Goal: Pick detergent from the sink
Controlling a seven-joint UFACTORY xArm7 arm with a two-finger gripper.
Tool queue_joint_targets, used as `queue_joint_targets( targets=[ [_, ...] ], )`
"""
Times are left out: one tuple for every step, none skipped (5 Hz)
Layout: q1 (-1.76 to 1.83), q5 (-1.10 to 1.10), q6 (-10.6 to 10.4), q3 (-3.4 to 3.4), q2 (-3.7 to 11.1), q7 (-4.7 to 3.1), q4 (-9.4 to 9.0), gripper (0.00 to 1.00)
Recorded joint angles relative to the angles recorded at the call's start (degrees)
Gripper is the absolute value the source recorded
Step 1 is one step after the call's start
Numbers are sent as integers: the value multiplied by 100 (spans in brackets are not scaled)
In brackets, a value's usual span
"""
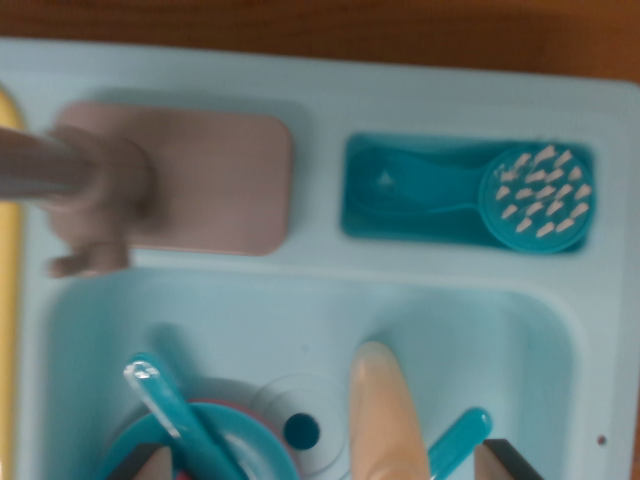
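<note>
Bottle (382,415): pale peach, most likely the detergent; lies in the basin, tapered top aimed toward the back rim, lower part cut off by the frame's bottom edge.
Sink (450,265): light blue toy unit on a brown wooden top; basin low in the wrist view, with a back ledge above it.
Drain (301,431): dark hole just to the wrist view's left of the bottle, uncovered.
Plate (240,440): blue, with a pink rim showing beneath; sits in the basin's left part and crowds that side.
Utensil (175,410): teal handle leaning across the plate, near the bottle but apart from it.
Second handle (458,440): teal, slanting up just beside the bottle on the wrist view's right; likely to be nudged during a grasp.
Faucet (85,185): grey-brown, on a matching base plate at the back ledge, well clear of the bottle.
Brush (537,198): teal, bristles up, parked in its own recess on the ledge, out of the way.
Gripper (325,465): two dark fingertips at the bottom corners, spread wide, holding nothing; placed astride the bottle, seemingly lined up to close on it.
</note>
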Motion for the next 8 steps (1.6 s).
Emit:
queue_joint_targets(
  targets=[
    [0, 0, 0, 0, 0, 0, 0, 0],
    [-45, 22, -256, -35, 87, -135, -197, 0],
    [-45, 22, -256, -35, 87, -135, -197, 0],
    [-88, 43, -498, -68, 169, -263, -384, 0],
    [-88, 43, -498, -68, 169, -263, -384, 0],
    [-126, 62, -709, -96, 241, -374, -547, 0],
    [-126, 62, -709, -96, 241, -374, -547, 0],
    [-161, 79, -910, -124, 309, -479, -701, 0]
  ],
)
